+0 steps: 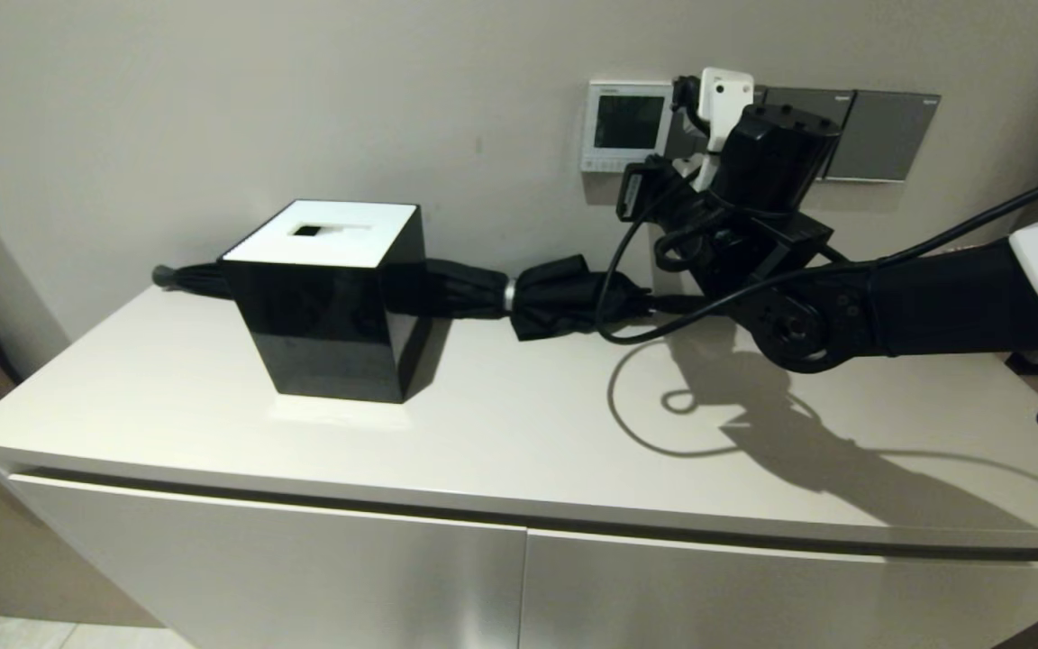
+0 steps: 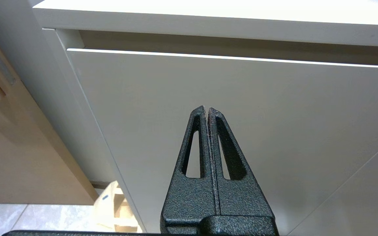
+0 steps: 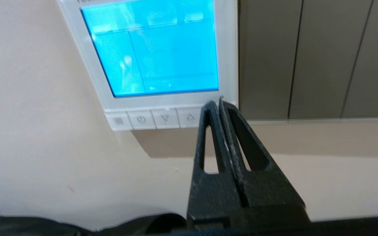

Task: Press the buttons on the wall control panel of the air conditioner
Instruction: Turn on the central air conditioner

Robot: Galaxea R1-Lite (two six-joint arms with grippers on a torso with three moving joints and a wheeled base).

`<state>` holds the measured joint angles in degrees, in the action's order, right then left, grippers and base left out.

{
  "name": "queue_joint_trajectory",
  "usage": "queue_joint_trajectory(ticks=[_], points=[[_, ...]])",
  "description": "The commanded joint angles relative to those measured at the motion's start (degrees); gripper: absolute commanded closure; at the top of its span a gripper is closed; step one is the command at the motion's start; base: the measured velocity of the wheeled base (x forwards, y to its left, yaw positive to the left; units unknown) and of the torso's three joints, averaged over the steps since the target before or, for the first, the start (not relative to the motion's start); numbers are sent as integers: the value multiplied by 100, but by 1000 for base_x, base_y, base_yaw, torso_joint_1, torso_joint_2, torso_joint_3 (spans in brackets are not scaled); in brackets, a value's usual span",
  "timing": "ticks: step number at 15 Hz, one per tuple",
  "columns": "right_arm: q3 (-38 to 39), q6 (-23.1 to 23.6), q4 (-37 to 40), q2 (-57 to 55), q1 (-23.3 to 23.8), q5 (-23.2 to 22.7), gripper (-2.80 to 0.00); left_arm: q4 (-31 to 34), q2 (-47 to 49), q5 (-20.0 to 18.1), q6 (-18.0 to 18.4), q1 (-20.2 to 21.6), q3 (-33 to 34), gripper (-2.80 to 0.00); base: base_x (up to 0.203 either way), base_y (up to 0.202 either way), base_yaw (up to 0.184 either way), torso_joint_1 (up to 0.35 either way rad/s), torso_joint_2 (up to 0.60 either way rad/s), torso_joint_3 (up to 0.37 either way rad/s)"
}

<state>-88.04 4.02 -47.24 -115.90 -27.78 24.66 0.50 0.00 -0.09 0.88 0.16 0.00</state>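
The white-framed wall control panel (image 1: pixel 627 126) hangs on the wall above the cabinet. In the right wrist view its screen (image 3: pixel 153 49) is lit blue. A row of small pale buttons (image 3: pixel 153 118) runs along its lower edge. My right gripper (image 3: pixel 218 102) is shut and empty, its tips at the panel's lower right corner, covering the right end of the button row; I cannot tell whether they touch. In the head view the gripper (image 1: pixel 677 149) is mostly hidden behind the wrist. My left gripper (image 2: pixel 207 109) is shut and empty, parked low in front of the cabinet door.
Dark grey switch plates (image 1: pixel 879 135) sit just right of the panel. On the white cabinet top (image 1: pixel 483 424) stand a black tissue box (image 1: pixel 330 302) and a folded black umbrella (image 1: pixel 564 293) along the wall. A black cable loops under my right arm.
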Motion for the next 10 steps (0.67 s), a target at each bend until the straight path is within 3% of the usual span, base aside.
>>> queue_joint_trajectory(ticks=[1, 10], points=[[-38, 2, -48, -147, 10, 20, 0, 0, 5, 0, 0, 2, 0, 0, 0, 0, 0, 0, 0, 0], [218, -15, -101, 208, -84, 21, 0, -6, 0, 0, 0, 2, 0, 0, 0, 0, 0, 0, 0, 0]])
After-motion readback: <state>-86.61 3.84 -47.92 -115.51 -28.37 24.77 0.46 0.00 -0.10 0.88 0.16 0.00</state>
